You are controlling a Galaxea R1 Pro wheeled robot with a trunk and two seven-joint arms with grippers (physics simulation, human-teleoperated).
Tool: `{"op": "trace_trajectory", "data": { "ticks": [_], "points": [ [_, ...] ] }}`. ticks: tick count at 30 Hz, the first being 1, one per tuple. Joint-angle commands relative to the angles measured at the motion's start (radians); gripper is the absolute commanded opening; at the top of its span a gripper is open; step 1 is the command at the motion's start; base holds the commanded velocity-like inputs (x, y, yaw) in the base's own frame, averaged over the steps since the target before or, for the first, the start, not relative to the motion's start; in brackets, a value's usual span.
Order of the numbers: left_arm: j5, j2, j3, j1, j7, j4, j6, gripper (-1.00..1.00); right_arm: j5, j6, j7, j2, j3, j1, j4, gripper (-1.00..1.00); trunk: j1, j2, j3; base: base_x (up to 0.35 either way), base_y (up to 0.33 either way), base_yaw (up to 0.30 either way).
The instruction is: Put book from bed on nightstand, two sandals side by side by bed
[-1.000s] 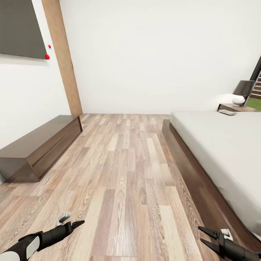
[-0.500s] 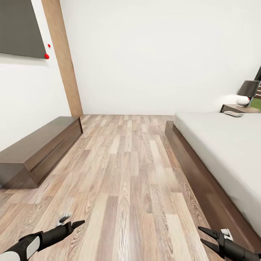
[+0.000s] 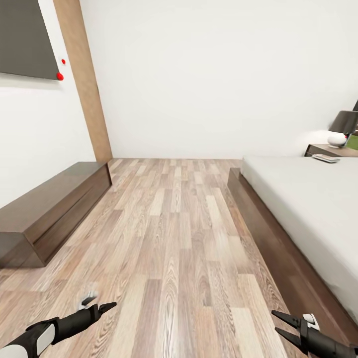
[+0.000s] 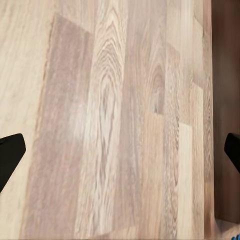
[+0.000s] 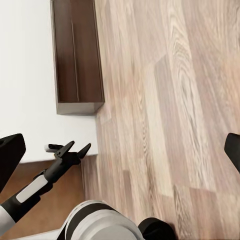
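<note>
Robot is on approach along the bed (image 3: 298, 199), both the left gripper (image 3: 110, 306) and right gripper (image 3: 279, 324) spread and empty; next it likely needs to reach the book, visible at the bed's far edge.

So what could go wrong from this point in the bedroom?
The right claw hangs open close to the bed frame's dark side; rolling forward or turning right might clip it. The low dark cabinet along the wall narrows the floor lane on the left claw side. No sandals are visible, so a search could add turning in tight space.
</note>
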Motion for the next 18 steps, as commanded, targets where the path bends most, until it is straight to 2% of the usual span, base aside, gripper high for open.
{"op": "trace_trajectory", "data": {
  "ticks": [1,18],
  "points": [
    [0.01,0.0,-0.003,0.0,-0.002,0.0,0.01,1.0,-0.01,0.009,0.002,-0.001,0.008,-0.001,0.0,1.0,0.0,0.0,-0.001,0.198,0.0,0.0],
    [0.01,0.0,-0.003,0.0,-0.002,0.0,0.01,1.0,-0.011,0.009,0.002,-0.001,0.01,-0.001,0.0,1.0,0.0,0.0,-0.001,0.198,0.0,0.0]
  ]
}}
